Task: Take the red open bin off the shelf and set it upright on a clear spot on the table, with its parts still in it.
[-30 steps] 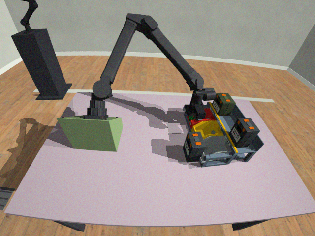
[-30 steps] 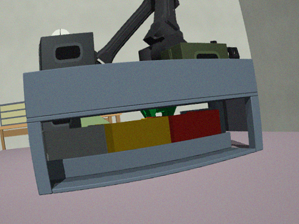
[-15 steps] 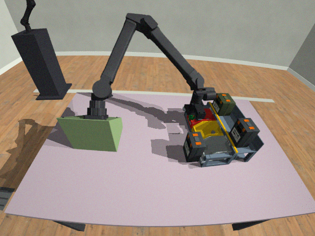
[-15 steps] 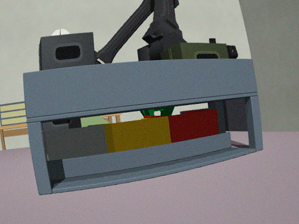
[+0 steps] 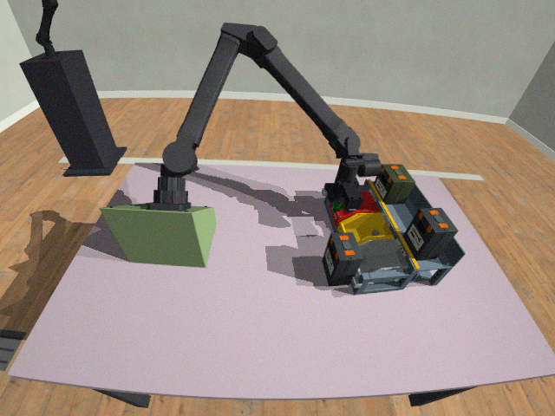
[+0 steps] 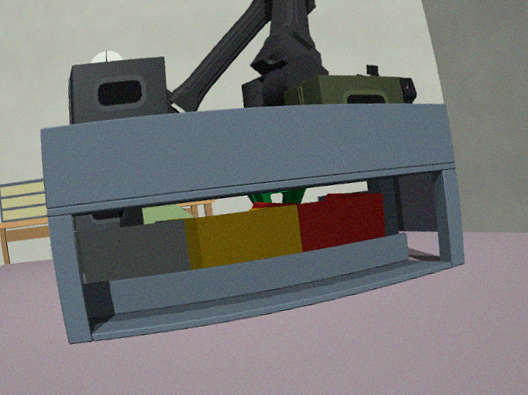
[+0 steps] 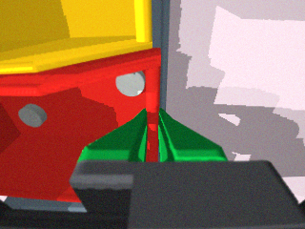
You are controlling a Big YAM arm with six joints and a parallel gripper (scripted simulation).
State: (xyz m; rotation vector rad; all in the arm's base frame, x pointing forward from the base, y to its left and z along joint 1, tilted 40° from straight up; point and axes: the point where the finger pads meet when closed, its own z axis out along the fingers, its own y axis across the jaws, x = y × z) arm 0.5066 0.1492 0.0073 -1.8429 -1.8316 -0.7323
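The red open bin [image 5: 363, 204] sits at the far end of the grey-blue shelf [image 5: 389, 232], beside a yellow bin [image 5: 365, 228]. From the side view the red bin [image 6: 341, 219] stands on the lower level, right of the yellow bin [image 6: 243, 235], slightly lifted at its top. In the wrist view my gripper [image 7: 152, 114], with green fingers, is shut on the red bin's thin side wall [image 7: 152, 114]. Two grey round parts [image 7: 130, 83] lie inside the red bin. The gripper also shows in the top view [image 5: 342, 204].
One dark box [image 5: 430, 232] and an olive box [image 5: 394, 182] sit on the shelf top. A second dark box [image 5: 341, 257] stands at the shelf's near corner. The arm's green base block [image 5: 159, 232] is at the table's left. A dark pillar [image 5: 67, 112] stands beyond the table.
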